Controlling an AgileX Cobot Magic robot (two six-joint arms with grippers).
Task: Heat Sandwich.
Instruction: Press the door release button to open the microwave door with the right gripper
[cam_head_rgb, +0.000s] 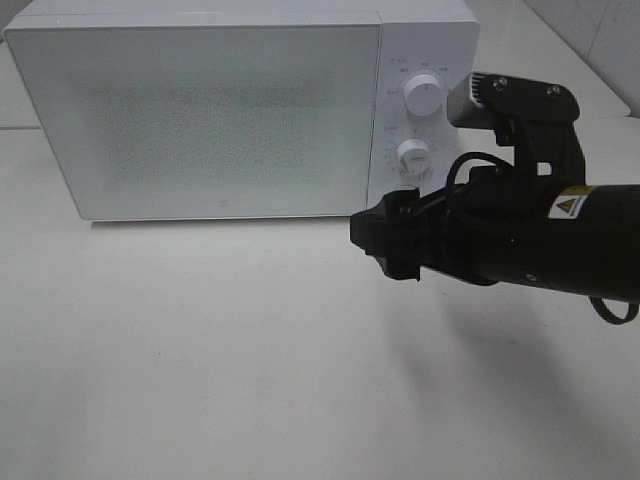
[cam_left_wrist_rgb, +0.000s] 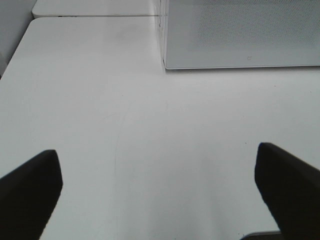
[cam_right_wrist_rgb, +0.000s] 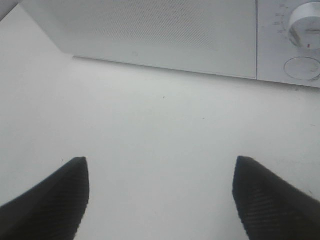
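The sandwich is out of view in every frame. A white microwave (cam_head_rgb: 220, 110) stands at the back of the table with its door shut. My right gripper (cam_head_rgb: 390, 235) hovers above the table just in front of the microwave's control panel, pointing left, and it is open. In the right wrist view the right gripper (cam_right_wrist_rgb: 161, 165) holds nothing, and bare table lies between its fingers below the microwave (cam_right_wrist_rgb: 160, 25). My left gripper (cam_left_wrist_rgb: 157, 160) is open and empty over the table, near the corner of the microwave (cam_left_wrist_rgb: 240, 35). The exterior view does not show the left arm.
Two round dials, the upper dial (cam_head_rgb: 424, 95) and the lower dial (cam_head_rgb: 413, 156), sit on the microwave's right panel. The white table (cam_head_rgb: 220, 350) stretches in front of the microwave. A seam to a second table (cam_left_wrist_rgb: 95, 15) runs behind it.
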